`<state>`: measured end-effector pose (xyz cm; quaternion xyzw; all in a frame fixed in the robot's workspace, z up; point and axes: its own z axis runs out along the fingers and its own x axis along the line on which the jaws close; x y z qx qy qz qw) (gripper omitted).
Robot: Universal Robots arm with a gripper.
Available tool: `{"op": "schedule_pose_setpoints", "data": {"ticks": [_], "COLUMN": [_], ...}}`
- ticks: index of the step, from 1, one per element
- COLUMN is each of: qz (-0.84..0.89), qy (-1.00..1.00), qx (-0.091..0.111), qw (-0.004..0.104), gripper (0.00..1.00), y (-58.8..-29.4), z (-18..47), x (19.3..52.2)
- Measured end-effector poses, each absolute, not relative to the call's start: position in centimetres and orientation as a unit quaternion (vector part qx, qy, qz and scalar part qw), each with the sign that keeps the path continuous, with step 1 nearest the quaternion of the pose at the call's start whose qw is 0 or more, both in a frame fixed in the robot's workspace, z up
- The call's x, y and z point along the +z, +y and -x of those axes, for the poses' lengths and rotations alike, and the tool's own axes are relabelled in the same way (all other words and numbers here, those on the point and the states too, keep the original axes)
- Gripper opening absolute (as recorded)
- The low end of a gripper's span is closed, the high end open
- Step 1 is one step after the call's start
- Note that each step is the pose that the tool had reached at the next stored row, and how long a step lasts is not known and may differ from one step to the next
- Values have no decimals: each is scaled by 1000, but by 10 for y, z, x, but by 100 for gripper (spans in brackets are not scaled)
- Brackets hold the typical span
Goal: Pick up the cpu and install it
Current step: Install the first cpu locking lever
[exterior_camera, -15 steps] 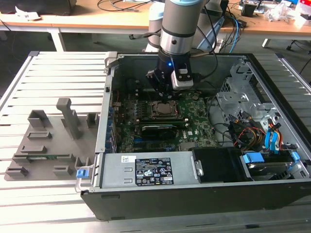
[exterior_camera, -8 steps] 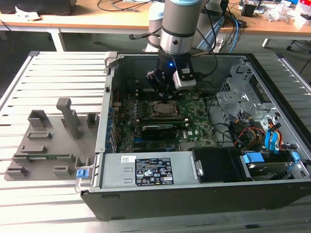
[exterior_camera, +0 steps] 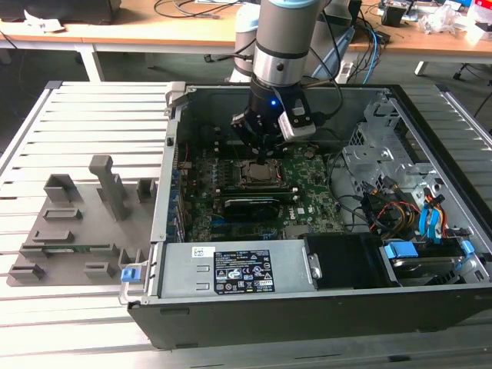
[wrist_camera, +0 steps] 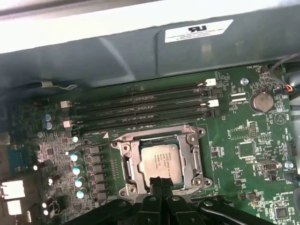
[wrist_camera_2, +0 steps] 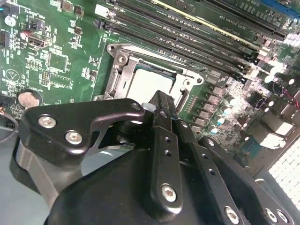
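The cpu point(wrist_camera: 159, 161), a pale silver square chip, lies flat inside the metal-framed socket point(wrist_camera: 127, 165) on the green motherboard point(wrist_camera: 243, 154). In the second wrist view the cpu point(wrist_camera_2: 146, 83) shows just past the black fingertips. My gripper point(wrist_camera: 158, 182) hangs over the chip's near edge with its two fingers pressed together and nothing between them. The exterior view has the gripper point(exterior_camera: 264, 158) low inside the open computer case, directly above the cpu point(exterior_camera: 252, 172). Whether the tips touch the chip is unclear.
Memory slots point(wrist_camera: 140, 110) run beside the socket. The case wall point(exterior_camera: 171, 146) rises at the exterior view's left, the drive cage and cables point(exterior_camera: 400, 177) at its right, the power supply point(exterior_camera: 231, 269) in front. A grey holder tray point(exterior_camera: 77, 223) lies outside the case.
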<state>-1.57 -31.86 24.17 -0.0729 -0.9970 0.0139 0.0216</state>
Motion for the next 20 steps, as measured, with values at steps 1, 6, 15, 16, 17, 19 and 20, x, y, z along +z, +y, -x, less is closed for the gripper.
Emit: {"op": "schedule_pose_setpoints", "data": {"ticks": [1,6,15,16,17,19,20], "qz": [63,31,-17,-19,-24,-35,-36], "qy": [-998,-999,-1000,-999,-999,-999,-999], "qx": [14,15,16,16,16,16,16], "qw": [21,21,20,20,20,20,20], "gripper": [11,11,11,11,11,11,11], "y": [-319,-319,-319,-319,-319,-319,-319], "z": [16,16,16,16,16,16,16], "x": [242,242,242,242,242,242,242]}}
